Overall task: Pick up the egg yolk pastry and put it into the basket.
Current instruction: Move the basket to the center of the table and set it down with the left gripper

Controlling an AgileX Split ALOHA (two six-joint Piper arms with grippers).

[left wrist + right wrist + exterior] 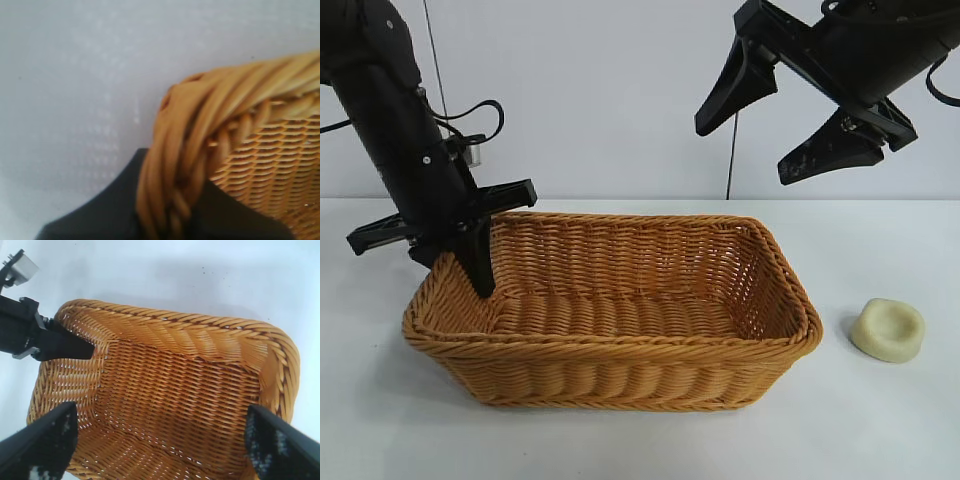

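Note:
The egg yolk pastry (888, 329), a pale cream puck with a dimpled top, lies on the table to the right of the basket, apart from it. The wicker basket (620, 350) stands in the middle and holds nothing. My left gripper (462, 262) is shut on the basket's left rim (185, 150), one finger inside the wall and one outside. My right gripper (742, 155) is open and empty, high above the basket's right half. In the right wrist view its fingers (45, 440) frame the basket's inside (175, 390). The pastry is out of both wrist views.
The white table (880, 440) runs all round the basket, with a plain white wall behind. The left gripper also shows in the right wrist view (65, 345) at the basket's rim.

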